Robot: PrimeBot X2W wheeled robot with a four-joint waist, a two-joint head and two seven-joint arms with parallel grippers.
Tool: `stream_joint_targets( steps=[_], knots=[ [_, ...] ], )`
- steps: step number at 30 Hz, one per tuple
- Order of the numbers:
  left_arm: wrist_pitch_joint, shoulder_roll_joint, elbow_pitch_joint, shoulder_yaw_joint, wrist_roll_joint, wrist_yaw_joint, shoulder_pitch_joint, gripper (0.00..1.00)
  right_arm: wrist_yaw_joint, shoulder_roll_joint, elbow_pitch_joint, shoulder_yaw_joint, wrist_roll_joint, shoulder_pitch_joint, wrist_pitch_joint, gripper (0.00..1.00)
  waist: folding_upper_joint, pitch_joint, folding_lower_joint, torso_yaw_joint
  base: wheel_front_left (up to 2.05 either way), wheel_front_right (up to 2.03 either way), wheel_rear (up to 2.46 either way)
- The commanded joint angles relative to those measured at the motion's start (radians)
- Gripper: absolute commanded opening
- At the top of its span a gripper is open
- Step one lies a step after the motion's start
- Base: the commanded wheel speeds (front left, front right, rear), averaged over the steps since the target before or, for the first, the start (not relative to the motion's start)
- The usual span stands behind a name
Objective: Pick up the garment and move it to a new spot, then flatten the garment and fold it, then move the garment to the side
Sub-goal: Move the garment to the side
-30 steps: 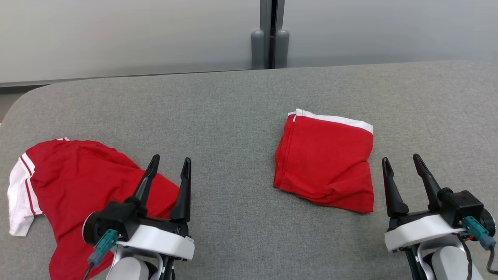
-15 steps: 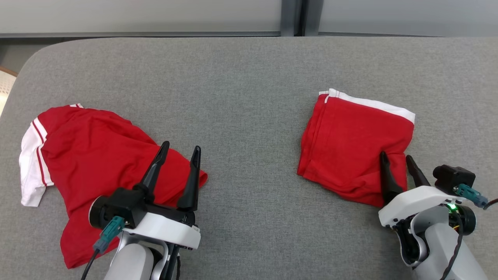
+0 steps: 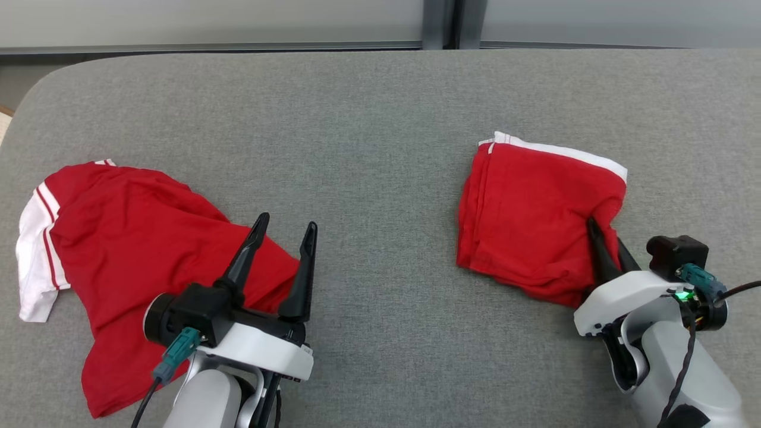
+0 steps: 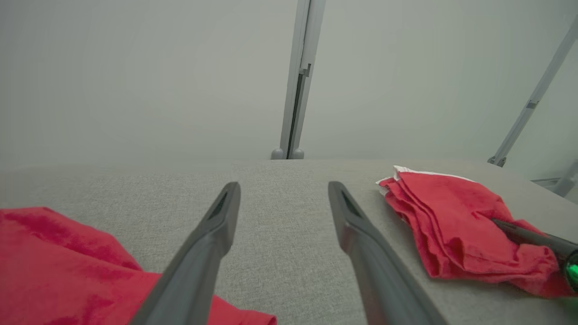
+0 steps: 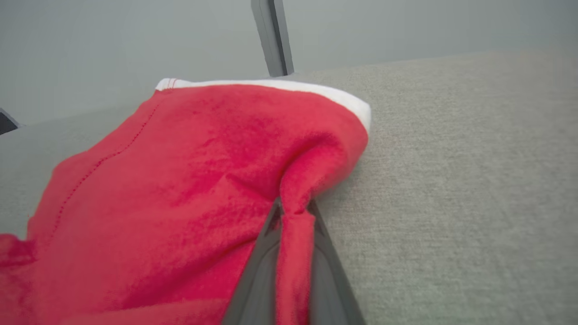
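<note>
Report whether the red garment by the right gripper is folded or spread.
Folded: the right-hand garment forms a compact rectangle, with stacked layer edges showing along one side.

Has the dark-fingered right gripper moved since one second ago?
Yes: right gripper went left onto the folded red garment with white trim, now pinching its fold.

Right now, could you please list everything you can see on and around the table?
folded garment: one, red with a white band, right part of the table
crumpled shirt: one, red with a white striped sleeve, left part of the table, unfolded
table: one, grey fabric top, under both garments
wall panels: two, pale grey, behind the table
post: one, dark grey, between the panels
left gripper: one, dark fingers, open, above the crumpled shirt's right edge
right gripper: one, dark fingers, shut on a fold at the folded garment's near right corner
</note>
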Motion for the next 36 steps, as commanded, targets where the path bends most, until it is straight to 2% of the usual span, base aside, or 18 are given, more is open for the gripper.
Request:
stream_joint_targets(
  steps=[1,6,10,16,18,21,22,26,32,36],
  knots=[
    [0.000,0.004,-0.004,-0.001,0.006,-0.003,-0.009,1.00,0.000,-0.008,0.001,0.008,-0.015,-0.010,-0.013,0.00,0.0000,-0.009,0.0000,-0.016,0.00,0.00,0.00],
    [0.000,0.003,-0.018,-0.024,0.022,-0.007,-0.018,1.00,0.000,-0.056,-0.017,0.072,-0.113,-0.034,-0.029,0.00,0.0000,-0.010,0.0000,-0.074,0.00,0.00,0.00],
    [0.000,0.003,-0.024,-0.069,0.039,-0.016,-0.046,1.00,0.000,-0.125,-0.030,0.129,-0.158,-0.064,-0.032,0.00,0.0000,0.012,0.0000,-0.125,0.00,0.00,0.00],
    [0.000,0.004,-0.035,-0.144,0.064,-0.031,-0.116,1.00,0.000,-0.262,-0.050,0.233,-0.185,-0.149,-0.018,0.00,0.0000,0.090,0.0000,-0.205,0.00,0.00,0.00],
    [0.000,0.004,-0.035,-0.168,0.077,-0.035,-0.147,1.00,-0.001,-0.326,-0.059,0.273,-0.206,-0.181,-0.021,0.00,0.0000,0.126,0.0000,-0.225,0.00,0.00,0.00],
    [0.000,0.004,-0.038,-0.199,0.094,-0.041,-0.207,1.00,-0.001,-0.403,-0.060,0.319,-0.213,-0.238,-0.004,0.00,0.0000,0.195,0.0000,-0.248,0.00,0.00,0.00],
    [0.000,0.004,-0.038,-0.199,0.094,-0.041,-0.207,1.00,-0.001,-0.403,-0.060,0.319,-0.213,-0.238,-0.004,0.00,0.0000,0.195,0.0000,-0.248,0.00,0.00,0.00],
    [0.000,0.004,-0.042,-0.236,0.112,-0.047,-0.280,1.00,-0.001,-0.523,-0.052,0.365,-0.274,-0.316,0.001,0.00,0.0000,0.274,0.0000,-0.269,0.00,0.00,0.00],
    [0.000,0.028,-0.054,-0.272,0.120,-0.052,-0.375,1.00,-0.001,-0.611,-0.004,0.281,-0.299,-0.379,-0.009,0.00,0.0000,0.347,0.0000,-0.274,0.00,0.00,0.00],
    [0.000,0.042,-0.059,-0.285,0.107,-0.052,-0.406,1.00,-0.001,-0.606,0.033,0.210,-0.315,-0.393,-0.018,0.00,0.0000,0.360,0.0000,-0.271,0.00,0.00,0.00]
  ],
)
